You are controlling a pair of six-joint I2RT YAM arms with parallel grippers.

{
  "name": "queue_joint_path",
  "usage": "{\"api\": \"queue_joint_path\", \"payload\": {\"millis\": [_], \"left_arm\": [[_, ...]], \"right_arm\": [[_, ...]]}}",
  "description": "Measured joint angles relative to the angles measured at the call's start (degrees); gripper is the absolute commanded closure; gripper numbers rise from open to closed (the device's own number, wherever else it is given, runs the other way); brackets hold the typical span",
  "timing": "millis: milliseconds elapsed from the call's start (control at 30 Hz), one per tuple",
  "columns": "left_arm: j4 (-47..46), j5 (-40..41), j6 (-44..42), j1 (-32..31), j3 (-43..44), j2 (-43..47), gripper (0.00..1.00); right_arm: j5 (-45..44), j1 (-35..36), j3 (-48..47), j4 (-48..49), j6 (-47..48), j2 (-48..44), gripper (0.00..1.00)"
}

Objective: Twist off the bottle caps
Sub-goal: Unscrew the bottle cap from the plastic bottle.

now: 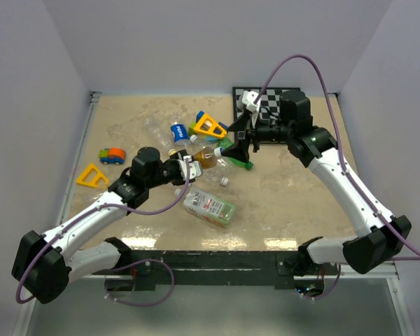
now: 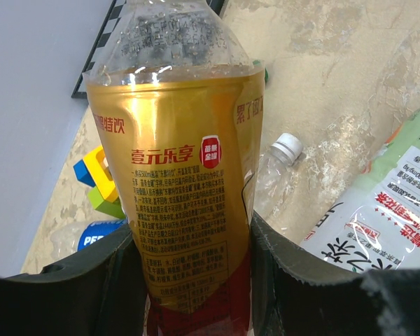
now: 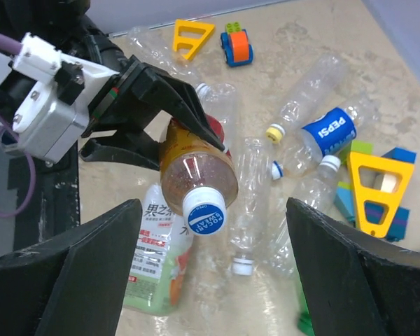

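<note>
The blue-and-white cap (image 3: 204,212) sits on the neck of the amber bottle (image 3: 196,164), in the middle of the right wrist view, facing the camera. The right gripper (image 3: 213,208) is spread wide, with its fingers (image 3: 77,273) at 8 and 4 o'clock of the cap, apart from it. The left gripper (image 2: 196,280) clamps the bottle's body, and the bottom of the bottle is cut off there. A white cap (image 3: 242,266) at 5 o'clock closes a clear bottle (image 3: 252,189). From above, the amber bottle's cap is easy to make out.

"POCARI SWEAT" in white on the blue-topped cap (image 3: 204,212) of the amber bottle (image 3: 196,171), "PEPSI" on the blue label (image 3: 329,131) of a clear bottle (image 3: 298,154), red "壹元乐享" on the amber bottle's gold label (image 2: 175,210)
</note>
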State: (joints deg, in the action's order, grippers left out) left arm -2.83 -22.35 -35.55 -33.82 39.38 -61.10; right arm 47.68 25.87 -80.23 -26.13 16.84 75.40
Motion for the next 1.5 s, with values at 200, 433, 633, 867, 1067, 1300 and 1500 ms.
{"api": "queue_joint_path", "payload": {"millis": [200, 433, 633, 867, 1067, 1300, 1500], "left_arm": [[0.0, 0.0, 0.4, 0.0, 0.0, 0.0, 1.0], [1.0, 0.4, 0.4, 0.0, 0.0, 0.0, 1.0], [1.1, 0.8, 0.5, 0.0, 0.0, -0.1, 1.0], [1.1, 1.2, 0.4, 0.0, 0.0, -0.1, 1.0], [0.2, 1.5, 1.0, 0.1, 0.0, -0.1, 1.0], [-0.3, 0.3, 0.7, 0.0, 0.0, -0.1, 1.0], [-1.7, 0.2, 0.4, 0.0, 0.0, -0.1, 1.0]], "right_arm": [[-1.3, 0.5, 0.0, -0.1, -4.4, 4.3, 0.27], [-2.0, 1.7, -0.1, -2.1, -4.9, 8.6, 0.39], [-1.3, 2.1, -0.2, -3.4, -4.2, 8.4, 0.73], [0.5, 2.3, -3.7, -8.9, 1.9, 10.2, 1.0], [3.0, 3.2, -17.3, -27.0, 29.4, 17.4, 1.0], [-4.3, 6.8, -16.6, -31.8, 58.2, 13.7, 0.92], [-5.0, 7.1, -16.7, -30.5, 58.9, 13.0, 0.18]]}}
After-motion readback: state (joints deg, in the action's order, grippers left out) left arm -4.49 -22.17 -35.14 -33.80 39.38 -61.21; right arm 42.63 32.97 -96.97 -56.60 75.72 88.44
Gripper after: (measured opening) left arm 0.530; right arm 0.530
